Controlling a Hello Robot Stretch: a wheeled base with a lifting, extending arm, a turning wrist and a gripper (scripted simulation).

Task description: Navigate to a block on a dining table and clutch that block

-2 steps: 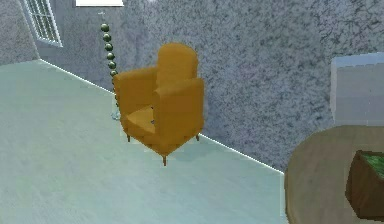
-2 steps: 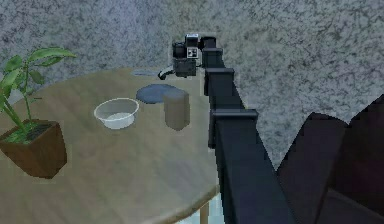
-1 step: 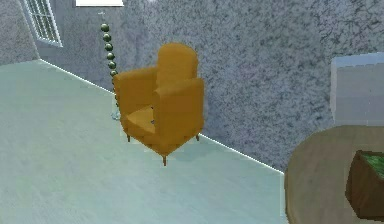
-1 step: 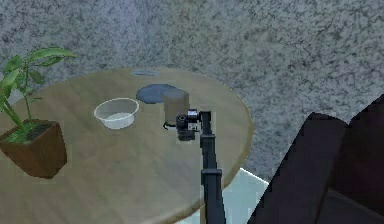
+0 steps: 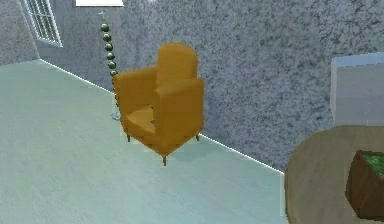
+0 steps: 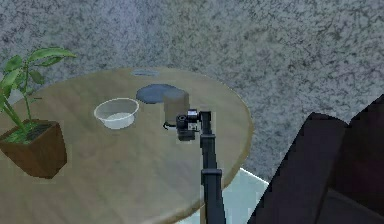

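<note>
Nearest the camera: dark square bar of the arm [image 6: 208,180], rising from the arm side view's 6 o'clock across the near edge of the round pale-wood dining table [image 6: 100,195]. At the bar's far end, the dark two-finger gripper [image 6: 180,124]. Cannot tell how the fingers stand, nor whether anything is held.

At the gripper's 12 o'clock, right at or behind the fingertips: small brown boxy block [image 6: 177,102], upright on the tabletop. Cannot tell whether touching or just short.

Outward from there:
- flat dark grey round plate [image 6: 158,92] at the block's 11 o'clock, just beside
- shallow white bowl [image 6: 117,113] at the gripper's 9 o'clock, near
- green leafy plant in a square brown pot [image 6: 32,148] at 8 o'clock, well apart
- dark armchair [image 6: 330,170] at 4 o'clock, off the table

In the forward view, orange upholstered armchair [image 5: 165,100] at centre against the speckled grey wall.

Risks, as judged:
- Probably shoves the block onto the plate if the reach runs long or off-line.
- May topple it, since it stands upright and looks narrow.
- May lift away with nothing if the grasp lands short.
- Could strike the bowl with any swing toward 9 o'clock.
</note>
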